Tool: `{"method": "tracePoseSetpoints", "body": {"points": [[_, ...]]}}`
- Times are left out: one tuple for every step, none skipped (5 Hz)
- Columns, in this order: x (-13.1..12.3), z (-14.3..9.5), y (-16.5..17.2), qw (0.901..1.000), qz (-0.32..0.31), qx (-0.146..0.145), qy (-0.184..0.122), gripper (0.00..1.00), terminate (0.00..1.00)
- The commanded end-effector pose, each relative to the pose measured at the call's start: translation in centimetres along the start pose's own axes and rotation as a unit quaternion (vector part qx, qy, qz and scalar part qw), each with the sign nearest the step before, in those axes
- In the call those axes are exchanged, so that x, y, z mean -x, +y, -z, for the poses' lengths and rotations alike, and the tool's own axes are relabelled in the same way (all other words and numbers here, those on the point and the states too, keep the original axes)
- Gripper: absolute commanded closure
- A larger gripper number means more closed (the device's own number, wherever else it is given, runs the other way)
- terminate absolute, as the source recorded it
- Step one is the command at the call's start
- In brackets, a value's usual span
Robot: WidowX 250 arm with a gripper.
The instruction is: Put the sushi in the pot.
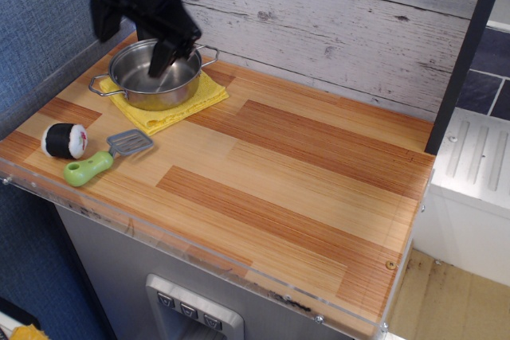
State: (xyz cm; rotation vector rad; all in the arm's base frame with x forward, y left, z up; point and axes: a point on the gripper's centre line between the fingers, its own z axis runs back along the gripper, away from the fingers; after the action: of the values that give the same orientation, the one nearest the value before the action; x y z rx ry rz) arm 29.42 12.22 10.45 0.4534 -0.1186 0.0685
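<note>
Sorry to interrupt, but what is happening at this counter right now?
A robot arm's claw hangs above the steel pot, which sits on a yellow cloth. It holds nothing. The sushi lies untouched near the counter's left edge, beside a green-handled spatula, so it is not yet in the pot.

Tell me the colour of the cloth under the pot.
Yellow. The cloth under the pot shows in the only view, observation.image.
</note>
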Motion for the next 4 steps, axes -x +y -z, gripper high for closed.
{"method": "tracePoseSetpoints", "body": {"points": [[2.5,1.6,1.1,0.9983,-0.045,0.034,0.017,0.0,0.0],[3.8,3.5,1.6,0.996,-0.064,0.043,0.045,0.0,0.0],[4.9,5.5,2.3,0.9919,-0.092,0.056,0.067,0.0,0.0],[5.2,7.1,2.4,0.9898,-0.099,0.057,0.085,0.0,0.0]]}}
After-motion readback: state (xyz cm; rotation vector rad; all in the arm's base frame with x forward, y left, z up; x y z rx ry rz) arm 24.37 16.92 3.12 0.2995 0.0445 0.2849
